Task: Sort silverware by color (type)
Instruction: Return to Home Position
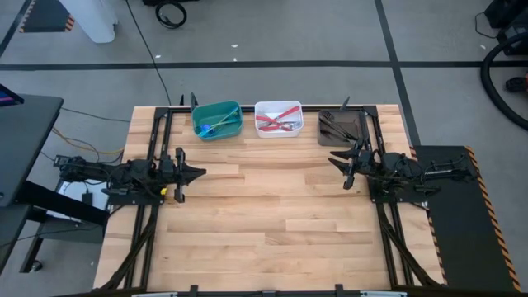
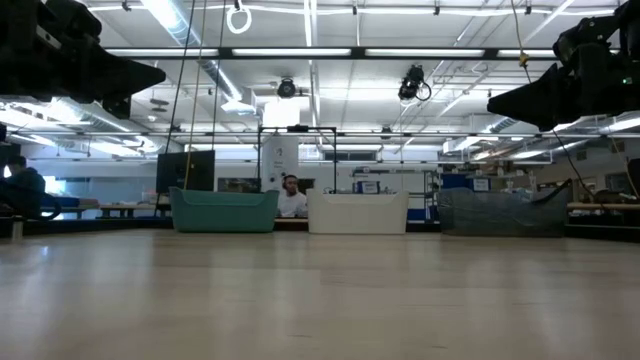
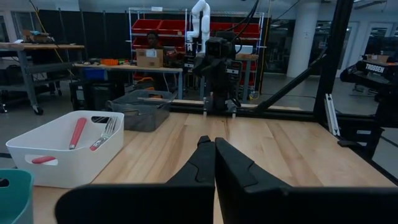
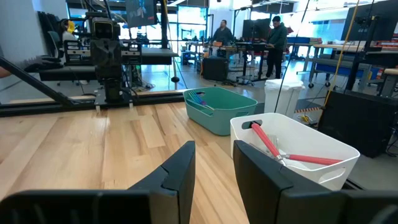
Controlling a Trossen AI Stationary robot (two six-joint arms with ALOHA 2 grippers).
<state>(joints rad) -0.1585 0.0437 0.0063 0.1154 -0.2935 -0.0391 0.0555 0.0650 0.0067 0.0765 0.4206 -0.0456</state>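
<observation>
High view: wood table (image 1: 264, 231) is sitting bare across its middle and near side. Left arm (image 1: 107, 172) is lying at the left edge and right arm (image 1: 429, 172) at the right edge, both pointing inward.

Three bins are sitting in a row along the far edge: teal bin (image 1: 204, 111) on the left, white bin (image 1: 279, 106) in the middle, brown bin (image 1: 323, 132) on the right.

Left gripper (image 1: 200, 173) is hanging above the table, nearer than the teal bin and apart from it. Its fingers are pressing together in the left wrist view and gripping nothing. Right gripper (image 1: 337, 169) is hanging just near of the brown bin, with a narrow gap between its fingers in the right wrist view, also gripping nothing.

All the silverware is lying in the bins, clear of both grippers: blue forks (image 1: 213, 125) in the teal bin, red forks (image 1: 277, 120) crossing each other in the white bin, dark forks (image 1: 338, 124) in the brown bin, closest to the right gripper.
</observation>
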